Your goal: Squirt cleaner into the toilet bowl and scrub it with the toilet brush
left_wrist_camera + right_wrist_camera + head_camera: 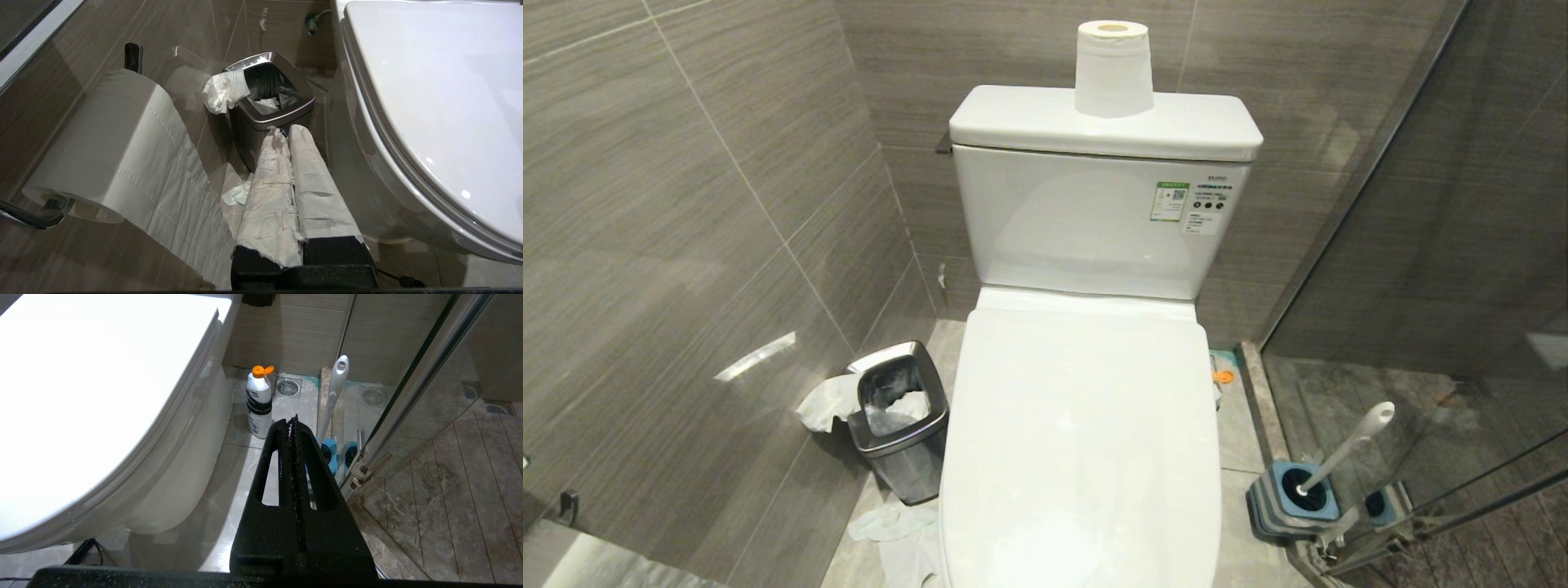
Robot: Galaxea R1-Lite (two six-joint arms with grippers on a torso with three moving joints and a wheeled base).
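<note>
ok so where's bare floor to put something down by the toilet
Right of the toilet: bare tile between its base and the brush holder, nearer than the cleaner. The left is crowded: the waste bin hugs the toilet, with paper scraps on the floor.

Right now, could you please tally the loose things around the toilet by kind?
Paper rolls: 2 (tank top, wall holder)
Cleaner bottles: 1
Toilet brushes: 1
Brush holders: 1
Waste bins: 1
Total: 6
</note>
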